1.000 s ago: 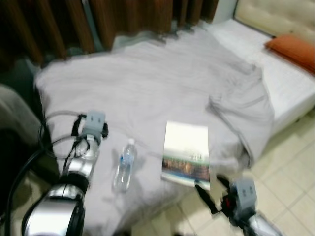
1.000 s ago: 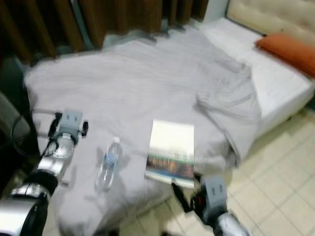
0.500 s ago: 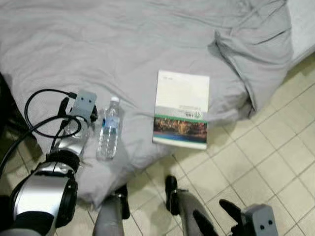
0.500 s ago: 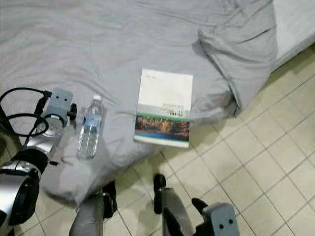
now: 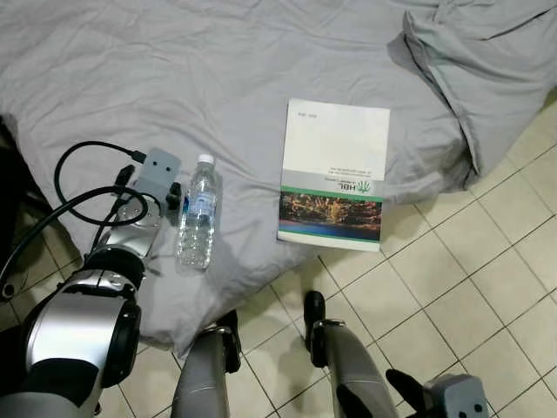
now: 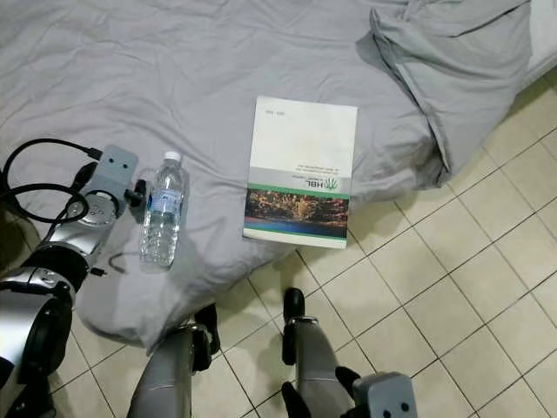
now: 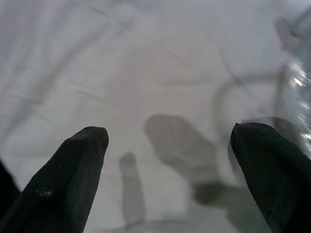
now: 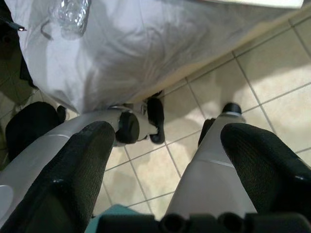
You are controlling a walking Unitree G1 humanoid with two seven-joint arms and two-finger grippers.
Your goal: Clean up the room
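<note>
Water bottle (image 5: 197,213): clear plastic, white cap, lying on its side on the grey bedsheet (image 5: 218,78), cap pointing away from the robot. It sits close to the sheet's near edge, where the cloth drapes down to the tiled floor (image 5: 452,279).

Book (image 5: 335,174): flat on the sheet to the right of the bottle, well apart from it, white cover with a landscape band along its near end. Its near end lies right at the drape edge, with floor just beyond. Bare sheet lies between bottle and book.

Left gripper (image 7: 167,160): out over the sheet just left of the bottle. Fingers (image 7: 73,165) spread wide, nothing between them; their shadows fall on the cloth below. The bottle's clear wall shows at the edge of the left wrist view, beside one fingertip; contact cannot be told. A black cable (image 5: 74,187) loops from the left arm over the sheet's left edge.

Right gripper (image 8: 167,160): high, over the floor in front of the bed. Fingers spread wide and empty, framing the robot's own legs (image 5: 335,370) and the hanging sheet edge.

Bunched fold of sheet (image 5: 483,70): far right, overhanging the floor. Tiles to the right of the legs are bare.
</note>
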